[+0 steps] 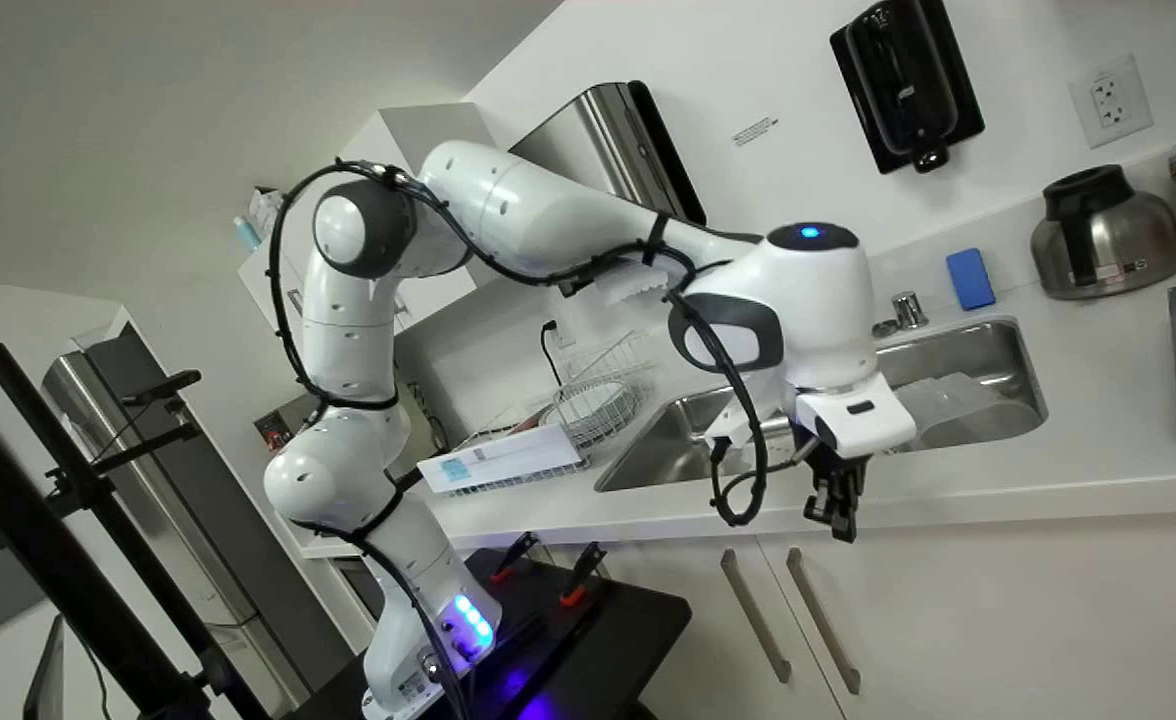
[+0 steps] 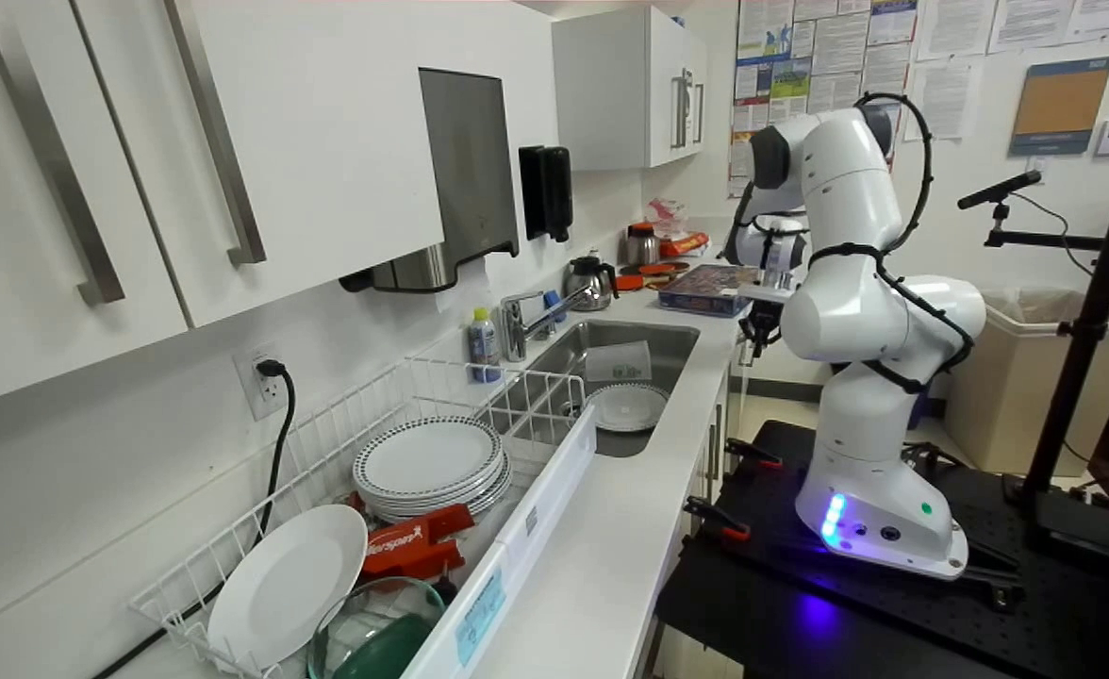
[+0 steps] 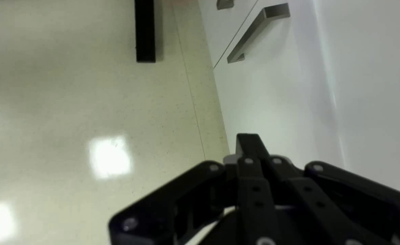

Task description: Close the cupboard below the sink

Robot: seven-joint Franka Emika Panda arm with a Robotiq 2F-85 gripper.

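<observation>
The white cupboard (image 1: pixel 1008 610) stands under the counter with two silver bar handles (image 1: pixel 756 615) side by side. Its two doors look flush with each other; it also shows in the wrist view (image 3: pixel 281 102), with a handle (image 3: pixel 249 37) at the top. The steel sink (image 1: pixel 993 345) lies in the counter above and shows in both exterior views (image 2: pixel 672 344). My gripper (image 1: pixel 833 525) is shut and empty, pointing down at the counter's front edge before the upper part of the right door. It shows in the wrist view (image 3: pixel 251 141); I cannot tell whether it touches the door.
A black table (image 1: pixel 638 610) with clamps bears the arm, close to the cupboard front. The white counter (image 2: pixel 573 566) holds a dish rack (image 2: pixel 569 372) with plates, a boxed puzzle (image 2: pixel 705 288) and a steel carafe (image 1: pixel 1108 245). A black post (image 2: pixel 1092 283) stands beside the arm.
</observation>
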